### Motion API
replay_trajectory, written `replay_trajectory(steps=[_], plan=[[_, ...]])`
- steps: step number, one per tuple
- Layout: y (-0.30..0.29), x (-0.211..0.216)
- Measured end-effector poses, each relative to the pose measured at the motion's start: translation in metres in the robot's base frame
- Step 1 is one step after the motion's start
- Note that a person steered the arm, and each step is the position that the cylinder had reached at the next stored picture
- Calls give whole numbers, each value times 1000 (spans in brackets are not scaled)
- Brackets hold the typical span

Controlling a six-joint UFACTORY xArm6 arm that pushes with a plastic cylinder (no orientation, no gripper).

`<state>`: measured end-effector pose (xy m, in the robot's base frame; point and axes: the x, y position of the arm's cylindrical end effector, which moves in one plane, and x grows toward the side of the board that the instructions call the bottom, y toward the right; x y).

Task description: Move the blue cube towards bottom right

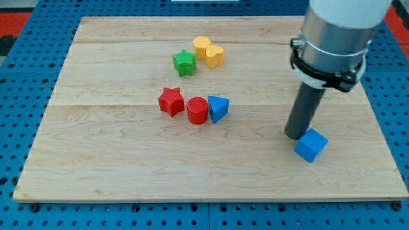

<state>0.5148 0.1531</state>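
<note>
My tip [296, 134] is the blunt lower end of a dark upright rod; there are no jaws here, so nothing opens, closes or grips, and the rod can only push. The tip rests on the wooden board [128, 172], touching or just beside the upper left edge of the blue cube [311, 145]. The cube sits in the board's lower right part, turned so one corner points toward the view's bottom.

To do this push well, I judge the tip should stay behind the cube's upper left side and press through its centre toward the view's bottom right; an off-centre push would likely spin the cube or let it slip aside. The board's right edge is near, so a short, slow push seems wise.

Well apart, near the board's middle, a red star [170, 101], a red cylinder [197, 110] and a blue triangular block [218, 107] sit in a row. Above them are a green star [184, 62] and two yellow blocks [208, 51].
</note>
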Motion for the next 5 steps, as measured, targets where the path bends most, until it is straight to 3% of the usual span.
replay_trajectory(steps=[5], plan=[[39,12]])
